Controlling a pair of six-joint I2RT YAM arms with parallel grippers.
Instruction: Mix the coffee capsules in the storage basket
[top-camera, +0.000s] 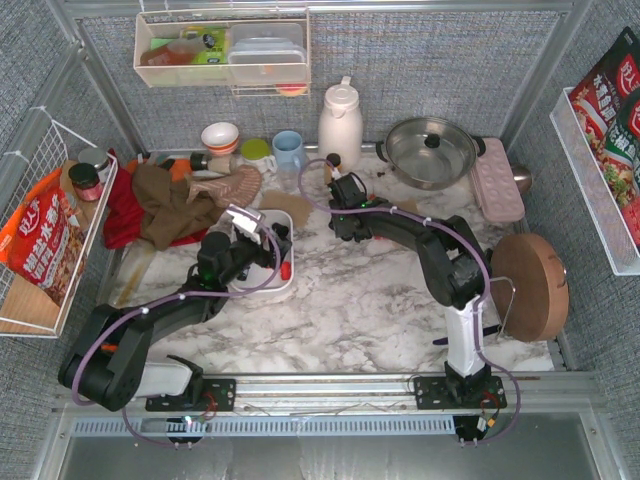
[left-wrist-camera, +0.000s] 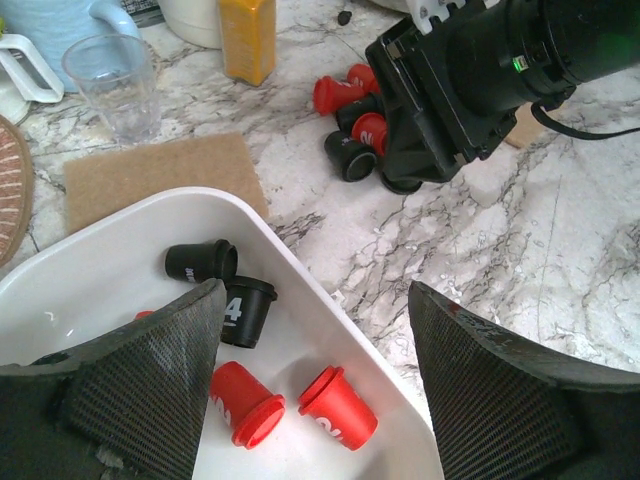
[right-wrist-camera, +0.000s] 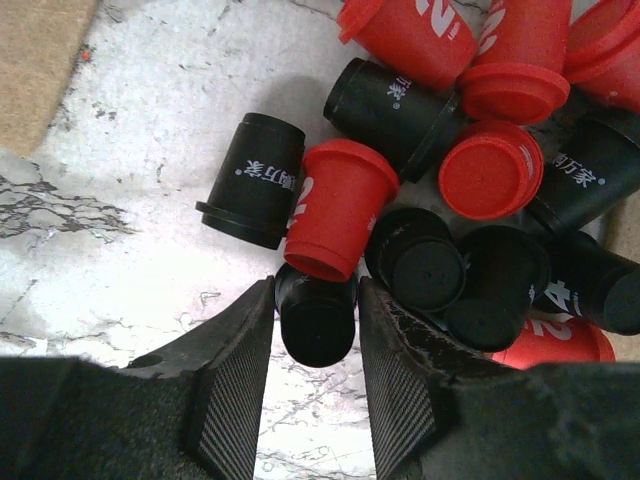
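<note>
On the far middle of the table (top-camera: 380, 300), the right hand (right-wrist-camera: 316, 290) pinches one black capsule (right-wrist-camera: 318, 325) at the edge of the heaped coffee capsules (right-wrist-camera: 400, 110). The left hand (left-wrist-camera: 315, 290) hangs spread over the storage basket (left-wrist-camera: 100, 260) just left. A shallow pinch could drop it, scattering neighbours.

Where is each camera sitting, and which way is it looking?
Top: high behind the arms, looking down at the table; left arm and right arm show.
Left wrist: on the left arm, looking into the white basket; open left claw shows.
Right wrist: on the right arm, looking down at the capsule pile; right claw grips a black capsule.
Shared: both wrist views show that pile.
</note>
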